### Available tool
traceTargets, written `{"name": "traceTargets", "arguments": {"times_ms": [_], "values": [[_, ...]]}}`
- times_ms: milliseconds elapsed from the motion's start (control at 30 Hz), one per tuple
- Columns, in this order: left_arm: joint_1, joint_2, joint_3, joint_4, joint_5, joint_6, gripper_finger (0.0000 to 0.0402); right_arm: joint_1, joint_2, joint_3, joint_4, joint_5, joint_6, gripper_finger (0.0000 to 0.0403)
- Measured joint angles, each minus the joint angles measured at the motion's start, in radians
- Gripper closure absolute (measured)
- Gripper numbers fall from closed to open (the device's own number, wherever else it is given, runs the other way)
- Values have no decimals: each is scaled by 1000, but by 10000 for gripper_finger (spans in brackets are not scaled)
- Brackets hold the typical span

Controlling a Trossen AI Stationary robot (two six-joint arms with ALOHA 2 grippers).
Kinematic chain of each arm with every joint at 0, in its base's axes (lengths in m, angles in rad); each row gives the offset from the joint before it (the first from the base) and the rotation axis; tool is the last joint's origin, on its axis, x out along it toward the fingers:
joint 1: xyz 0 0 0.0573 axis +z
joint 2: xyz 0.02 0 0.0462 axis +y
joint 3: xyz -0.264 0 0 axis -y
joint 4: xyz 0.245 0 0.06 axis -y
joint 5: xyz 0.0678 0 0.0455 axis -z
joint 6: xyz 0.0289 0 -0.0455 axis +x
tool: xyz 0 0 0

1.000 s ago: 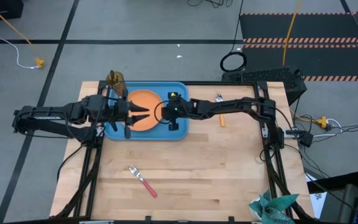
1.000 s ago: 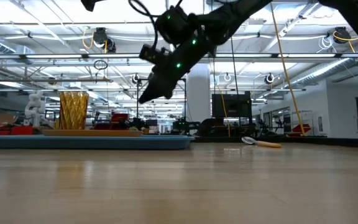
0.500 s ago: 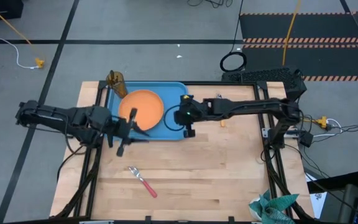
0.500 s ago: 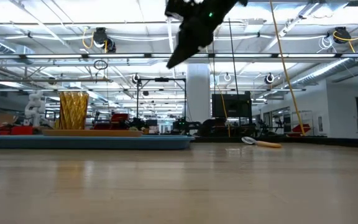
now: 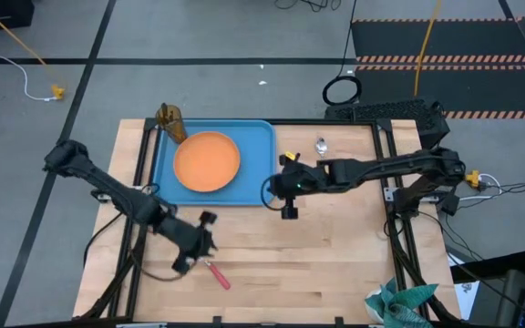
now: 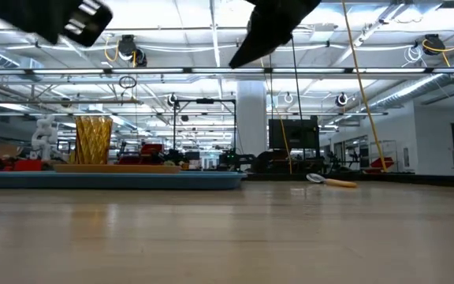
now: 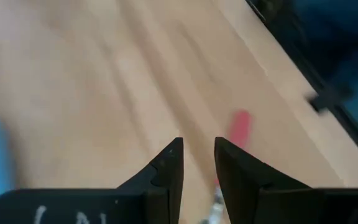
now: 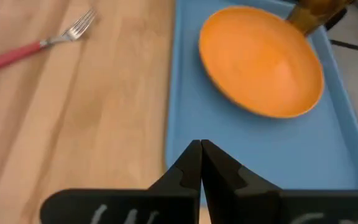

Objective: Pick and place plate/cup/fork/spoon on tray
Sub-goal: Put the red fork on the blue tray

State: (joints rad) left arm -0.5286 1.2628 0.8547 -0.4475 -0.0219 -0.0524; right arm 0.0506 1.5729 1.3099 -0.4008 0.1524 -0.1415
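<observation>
The orange plate (image 5: 207, 161) lies flat on the light-blue tray (image 5: 253, 187), and shows in the right wrist view too (image 8: 263, 62). The amber cup (image 5: 169, 118) stands upright at the tray's far left corner. The fork (image 5: 217, 274) lies on the bare wood near the front, red handle toward the near edge. My left gripper (image 5: 199, 253) hovers over its tines, open by a narrow gap (image 7: 197, 162), well above the table. The spoon (image 5: 321, 144) lies right of the tray, its handle hidden by my right arm. My right gripper (image 5: 285, 189) is shut and empty, just right of the tray (image 8: 201, 152).
The tray sits at the table's far left. Bare wood stretches across the middle and near side of the table. A green cloth (image 5: 399, 303) lies at the near right corner. Black frame rails run along the table's left and right edges.
My left gripper has left the tray and swung toward the table's near edge, ending above the fork. My right gripper has drawn back from over the plate toward the right, off the tray, and risen. The plate stays on the tray.
</observation>
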Motion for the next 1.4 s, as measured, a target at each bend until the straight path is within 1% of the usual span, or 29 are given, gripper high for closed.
{"name": "traceTargets", "arguments": {"times_ms": [233, 467, 633, 800, 933, 1067, 1167, 1300, 1400], "values": [[-97, 134, 0, -26, 44, -82, 307, 71, 0, -4, 21, 0, 94, 403], [-142, 245, 0, -22, 39, -135, 300, 148, 0, -4, 27, 0, 233, 403], [-154, 298, 0, -22, -24, -137, 270, 207, 0, -4, 66, 6, 285, 403], [-156, 332, 0, -31, -51, -103, 237, 262, 0, -4, 108, 35, 291, 403], [-156, 369, -3, -53, -93, -58, 230, 295, 0, -4, 129, 61, 291, 403], [-154, 401, -1, -46, -115, -21, 242, 317, 0, -4, 149, 61, 291, 403], [-150, 408, 1, -44, -118, 14, 265, 327, 0, -4, 149, 61, 291, 403], [-150, 401, -1, -44, -114, 63, 316, 331, 1, -4, 149, 63, 291, 403], [-143, 391, -5, -56, -156, 99, 362, 330, 1, -4, 149, 85, 291, 403]]}}
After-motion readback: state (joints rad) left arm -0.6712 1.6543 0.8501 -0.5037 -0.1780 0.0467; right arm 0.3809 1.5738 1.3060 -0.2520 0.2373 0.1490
